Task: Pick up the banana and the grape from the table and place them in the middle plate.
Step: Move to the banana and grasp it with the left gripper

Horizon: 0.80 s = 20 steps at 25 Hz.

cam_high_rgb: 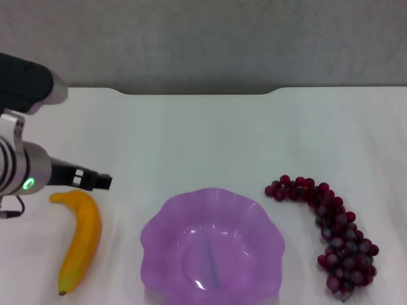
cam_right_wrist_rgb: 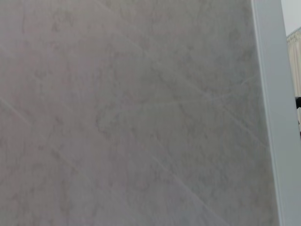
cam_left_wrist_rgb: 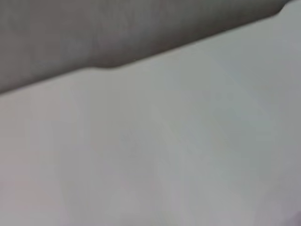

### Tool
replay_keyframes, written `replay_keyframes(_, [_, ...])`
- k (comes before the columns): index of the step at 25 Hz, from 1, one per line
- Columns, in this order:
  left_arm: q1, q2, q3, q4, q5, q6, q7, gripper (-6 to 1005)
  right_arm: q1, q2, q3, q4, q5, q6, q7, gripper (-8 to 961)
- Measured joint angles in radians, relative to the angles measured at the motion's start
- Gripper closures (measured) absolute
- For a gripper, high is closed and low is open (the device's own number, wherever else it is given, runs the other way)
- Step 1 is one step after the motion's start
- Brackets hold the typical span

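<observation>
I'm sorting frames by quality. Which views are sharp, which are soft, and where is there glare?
Head view: sharp; a small bright glint sits inside the middle plate, and the banana and the grape cast only faint shadows on the table; the left gripper is in focus. Left wrist view: soft, table edge blurred. Right wrist view: mostly a flat, evenly lit marbled surface.

We see white table (cam_high_rgb: 210,136), notch in far edge. On it: banana (cam_high_rgb: 81,238) at left, purple plate (cam_high_rgb: 212,249) in middle, grape (cam_high_rgb: 331,232) at right, all apart.
</observation>
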State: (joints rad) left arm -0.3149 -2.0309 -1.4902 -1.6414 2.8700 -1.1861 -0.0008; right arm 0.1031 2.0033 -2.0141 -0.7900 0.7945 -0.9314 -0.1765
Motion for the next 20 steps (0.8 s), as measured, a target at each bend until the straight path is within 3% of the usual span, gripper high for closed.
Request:
replay_keyframes(6, [-0.082, 0.003, -0.006, 0.145, 0.0, -0.046, -0.062, 125, -0.001, 0.0, 0.0, -0.002, 0.0, -0.001, 0.0, 299])
replay_keyframes(20, [-0.172, 0.0, -0.005, 0.336, -0.007, -0.068, -0.075, 124, -0.003, 0.0, -0.003, -0.002, 0.0, -0.007, 0.0, 301])
